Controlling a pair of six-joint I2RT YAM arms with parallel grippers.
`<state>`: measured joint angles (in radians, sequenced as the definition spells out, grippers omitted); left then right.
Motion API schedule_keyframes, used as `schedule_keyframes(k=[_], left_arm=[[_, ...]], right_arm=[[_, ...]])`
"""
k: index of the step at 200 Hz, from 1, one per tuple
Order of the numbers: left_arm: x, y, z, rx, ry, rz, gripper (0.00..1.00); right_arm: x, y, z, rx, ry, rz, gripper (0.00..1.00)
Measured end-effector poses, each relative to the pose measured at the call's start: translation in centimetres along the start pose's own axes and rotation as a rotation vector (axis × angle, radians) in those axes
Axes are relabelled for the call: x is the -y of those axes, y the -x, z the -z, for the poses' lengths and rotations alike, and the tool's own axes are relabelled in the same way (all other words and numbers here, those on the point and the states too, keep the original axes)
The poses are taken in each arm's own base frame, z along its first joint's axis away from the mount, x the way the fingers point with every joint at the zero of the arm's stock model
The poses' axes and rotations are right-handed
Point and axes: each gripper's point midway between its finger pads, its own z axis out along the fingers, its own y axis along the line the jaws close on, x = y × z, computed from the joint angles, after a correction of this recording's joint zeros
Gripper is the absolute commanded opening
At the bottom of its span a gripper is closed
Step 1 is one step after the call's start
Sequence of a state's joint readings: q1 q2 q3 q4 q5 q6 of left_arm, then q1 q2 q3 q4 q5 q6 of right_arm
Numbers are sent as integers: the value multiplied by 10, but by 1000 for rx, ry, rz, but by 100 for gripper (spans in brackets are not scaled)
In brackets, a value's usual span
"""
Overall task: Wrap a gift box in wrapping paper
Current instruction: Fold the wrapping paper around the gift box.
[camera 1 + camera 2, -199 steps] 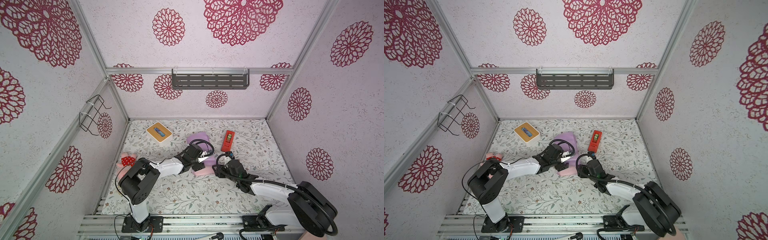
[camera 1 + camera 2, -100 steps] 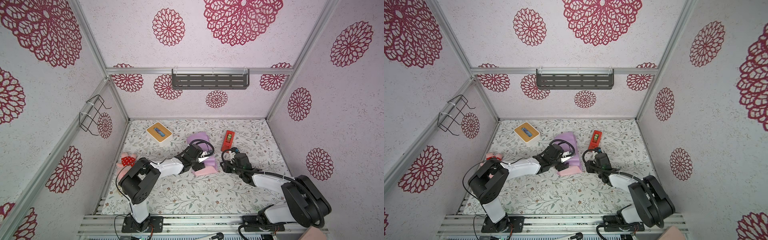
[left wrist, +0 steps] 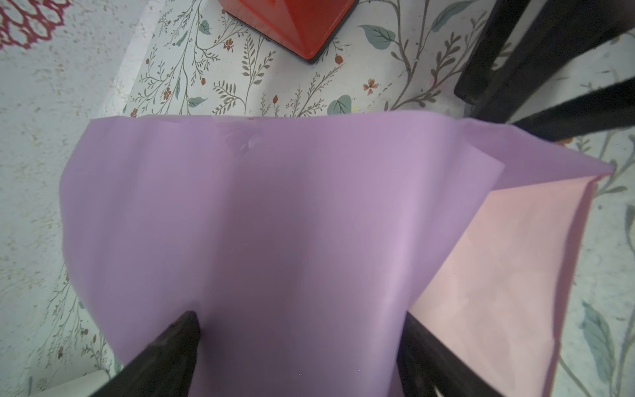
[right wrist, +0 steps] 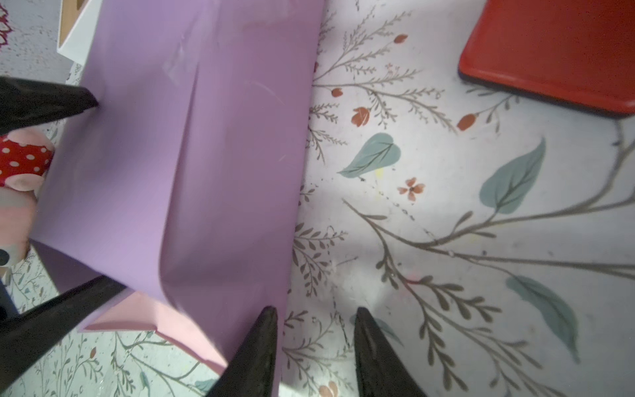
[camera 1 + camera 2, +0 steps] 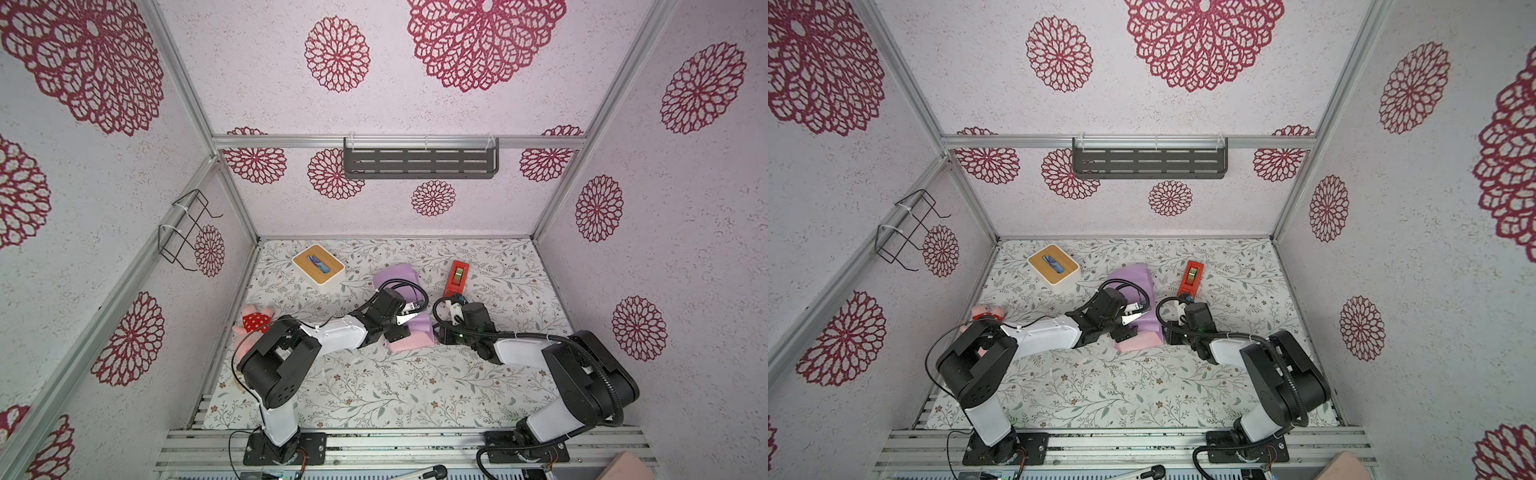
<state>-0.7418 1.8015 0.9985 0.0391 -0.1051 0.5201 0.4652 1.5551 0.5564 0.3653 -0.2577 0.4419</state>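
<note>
Wrapping paper (image 3: 275, 223) drapes lilac over hidden gift box, side ends unfolded; left gripper (image 3: 300, 316) wide astride it, grip uncertain; right gripper (image 4: 316, 309) part-open, empty, lower centre

wrapping paper (image 3: 275, 223): smooth matt sheet, softly creased | red dispenser (image 4: 549, 48): glossy plastic | white box (image 5: 328, 272): wooden top

Wrapping paper (image 5: 419, 328) (image 5: 1150, 324) at table ctr, lilac face up (image 3: 275, 223), humped over a boxy bulk w/ soft creases (image 4: 178, 154). Lilac flap runs toward 12 o'clock; pale pink face shows along 6 o'clock edge. The gift box is hidden under it.
</note>
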Motion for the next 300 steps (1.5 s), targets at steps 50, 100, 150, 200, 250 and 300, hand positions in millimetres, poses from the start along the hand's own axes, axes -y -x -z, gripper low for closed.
schedule_keyframes(k=[50,100,150,200,250,300], left_arm=[[0,0,0,0,1,0,90],[0,0,0,-1,1,0,90],[0,0,0,-1,1,0,90],[0,0,0,-1,1,-1,90],[0,0,0,-2,3,-1,90],[0,0,0,-2,3,-1,90]], right_arm=[[-3,-1,5,3,12,8,38],[-5,4,14,28,13,19,36],[-21,13,25,75,70,69,37],[-24,9,10,59,86,83,19],[-36,8,3,72,119,97,13],[-37,9,4,94,113,91,12]])
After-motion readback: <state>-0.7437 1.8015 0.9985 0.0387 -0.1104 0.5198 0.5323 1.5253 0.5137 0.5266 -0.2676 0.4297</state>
